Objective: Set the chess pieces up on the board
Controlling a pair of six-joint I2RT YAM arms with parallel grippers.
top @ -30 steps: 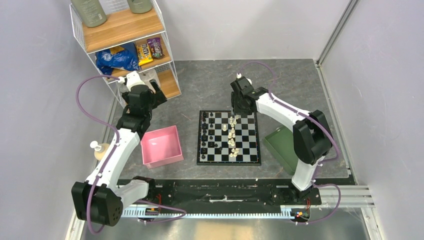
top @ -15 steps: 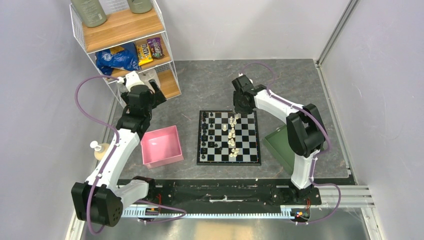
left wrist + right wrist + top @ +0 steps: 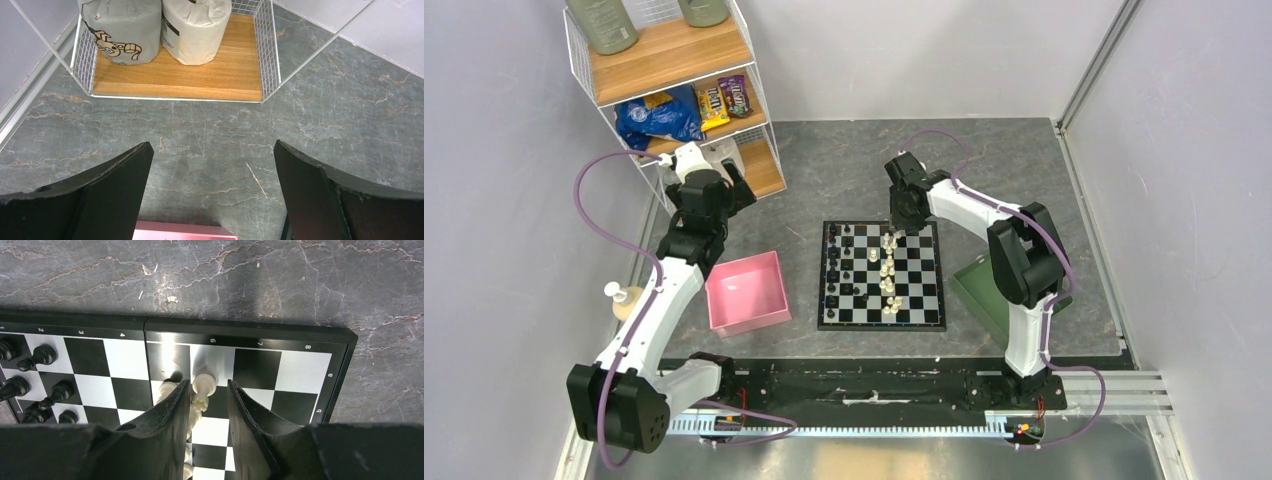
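Room: pale lilac walls around a grey marbled table, with a wire shelf unit in the far left corner.
Board: flat in the middle of the table, edges square to the arms' bases and numbered edge on the far side; both arms look able to reach it.
Trays: the pink tray is just left of the board and the green tray just right, likely where loose pieces came from.
Left gripper: spread wide over bare table by the shelf with nothing between the fingers; it looks parked clear of the work.
Right gripper: low over the board's far edge, jaws partly apart on either side of one white piece, a sliver of gap on one side, so not clamped as far as I can see.
Black pieces: upright along the board's left columns.
White pieces: a line down the middle, probably meant for the right side.
White piece between the jaws: on the far row, upright, long axis vertical, head towards the wrist.
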